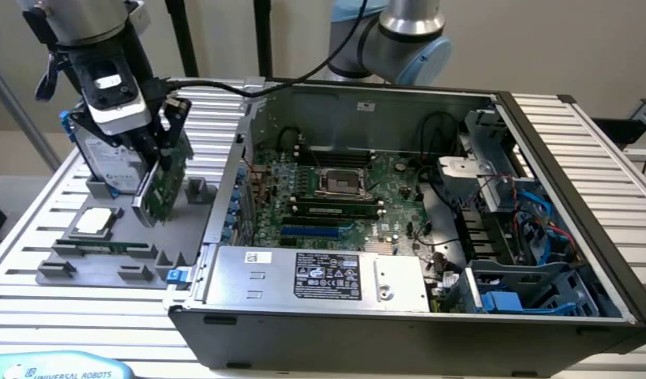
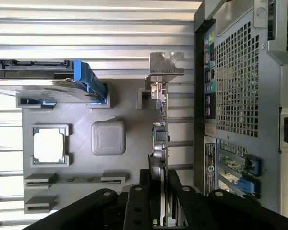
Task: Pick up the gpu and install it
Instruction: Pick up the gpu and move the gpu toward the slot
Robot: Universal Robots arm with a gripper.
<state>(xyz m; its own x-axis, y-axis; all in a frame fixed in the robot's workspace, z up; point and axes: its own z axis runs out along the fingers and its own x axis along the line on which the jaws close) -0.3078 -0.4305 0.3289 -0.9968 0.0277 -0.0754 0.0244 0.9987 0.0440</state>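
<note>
While the hand (image 1: 155, 142) is pinching the gpu (image 1: 163, 188) over the tray (image 1: 197, 230), a firm, untilted hold is mattering most, the case (image 1: 407, 325) standing at 3 o'clock.

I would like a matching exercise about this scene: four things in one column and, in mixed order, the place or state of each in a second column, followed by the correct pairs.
Things
1. gpu
2. CPU chip
3. hard drive
4. computer case

Places or states
a. open, with the motherboard showing
b. clamped in the gripper, over the grey tray
c. lying flat in a pocket of the tray
d. standing on edge in the tray

Pairs: 1-b; 2-c; 3-d; 4-a
</note>
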